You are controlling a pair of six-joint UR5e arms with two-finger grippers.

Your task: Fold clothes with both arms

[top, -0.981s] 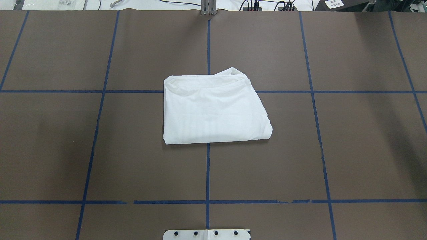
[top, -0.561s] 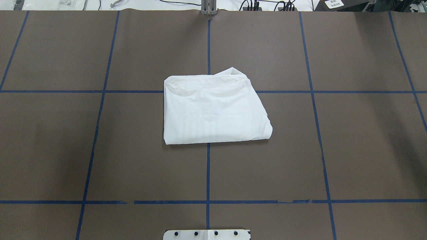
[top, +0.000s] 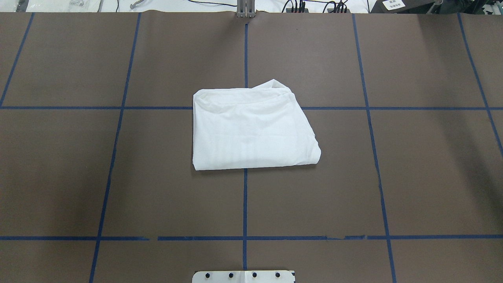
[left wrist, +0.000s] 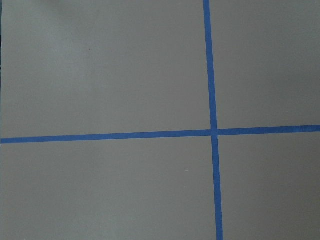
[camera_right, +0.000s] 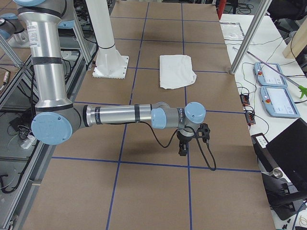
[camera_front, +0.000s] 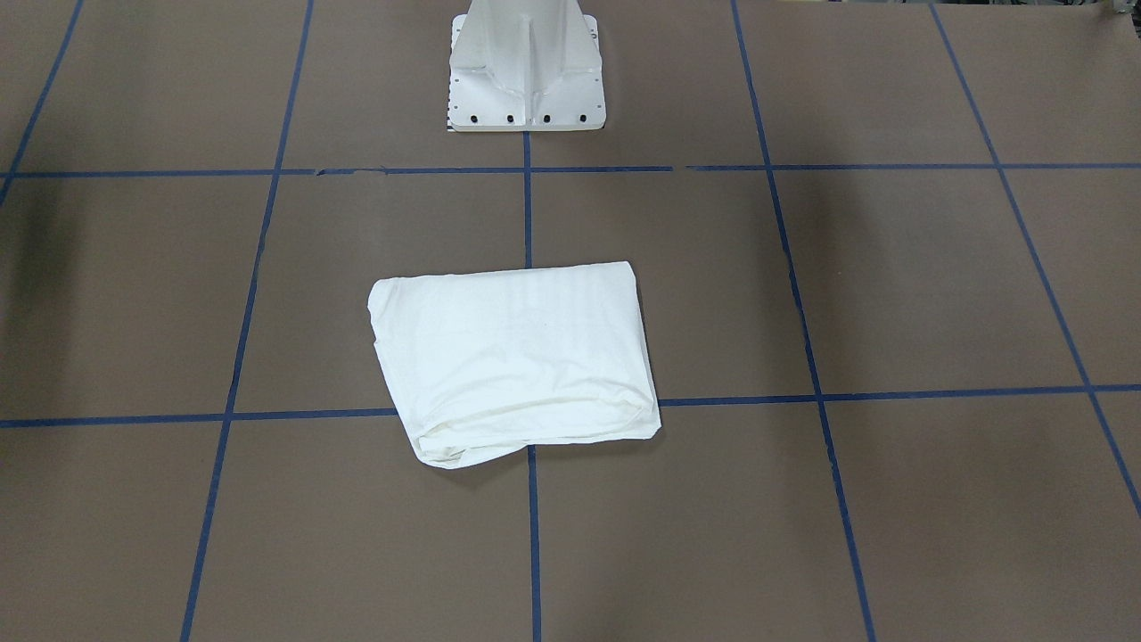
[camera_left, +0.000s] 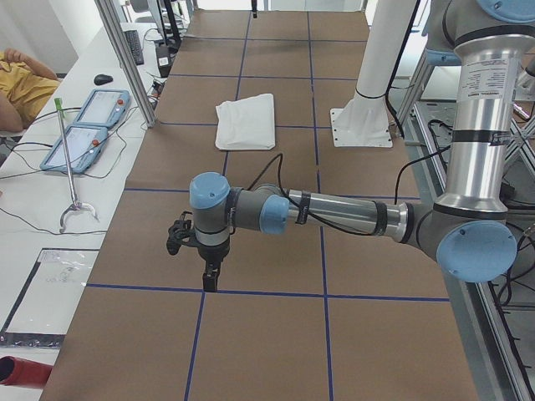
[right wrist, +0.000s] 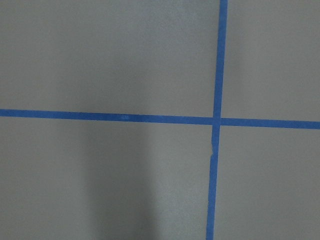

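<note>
The white T-shirt [top: 251,129] is lying folded in a compact, roughly four-sided bundle at the middle of the brown table [top: 78,177]. It is sitting right over a crossing of the blue tape lines [top: 245,204]. A plain white side is facing up, and one loose fold is poking out along the far edge, toward the robot's right. Nothing is touching it.

Out at the table's left end, well apart from the shirt, the left arm [camera_left: 334,213] is reaching flat above the surface. The left gripper [camera_left: 209,280] is pointing straight down beside a tape line. It looks to be hovering well above the table, though the angle makes that hard to call. Only the side view is catching this claw, so I cannot tell whether its fingers are apart or together.

At the opposite end the right arm [camera_right: 120,115] is mirroring that pose. The right gripper [camera_right: 183,148] is aiming down near another tape line, and its finger state cannot be told either.

Both wrist cameras are looking down on bare brown surface and one tape crossing each. The white pedestal base [camera_front: 526,71] is standing at the robot's edge, in line with the shirt. Two blue teach pendants [camera_left: 88,129] are lying on the white side bench.
</note>
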